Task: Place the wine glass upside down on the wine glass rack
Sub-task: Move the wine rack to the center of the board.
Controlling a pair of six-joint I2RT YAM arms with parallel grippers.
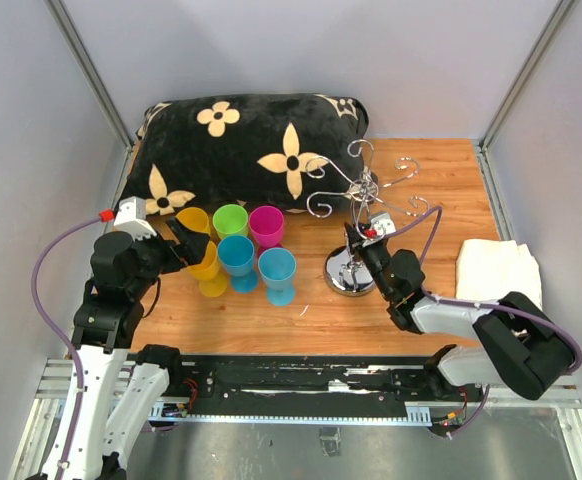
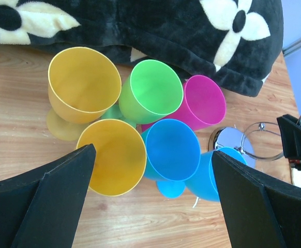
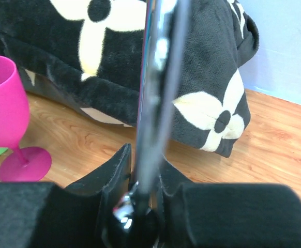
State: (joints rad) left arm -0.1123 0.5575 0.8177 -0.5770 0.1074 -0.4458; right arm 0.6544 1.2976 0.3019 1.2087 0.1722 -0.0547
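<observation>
Top view: six plastic goblets stand upright in a tight cluster on the table point(image 1: 441, 190), just in front of the pillow point(image 1: 251, 135) and left of the wine glass rack point(image 1: 343, 275). No arm of the rack carries a glass. Left gripper point(image 1: 193, 243) hovers over the cluster's left side, above the front yellow wine glass point(image 1: 207, 268), likely the pick target since it's the nearest outer one. Right gripper point(image 1: 359, 240) sits partway up the rack's stem, well above the mirrored base; my read is it's bracing the stand so it can't slide or tip during hanging. White cloth point(image 1: 496, 268) lies well to the right, not involved. Left wrist view: fingers point(image 2: 52, 196) spread wide, holding nothing, with the front yellow wine glass point(image 2: 111, 155) and the blue glass point(image 2: 172, 150) between them. Rear yellow glass point(image 2: 83, 82), green glass point(image 2: 155, 90) and magenta glass point(image 2: 205, 101) crowd in behind, rims touching or nearly so, so any approach risks knocking neighbours. Right wrist view: chrome stem point(image 3: 158, 77) runs up between the black pads point(image 3: 114, 170), which press on it from both sides, so the rack is pinched well up its stem. Magenta glass point(image 3: 3, 103) stands at left, clear of the grip. Grasp and inversion not yet done.
</observation>
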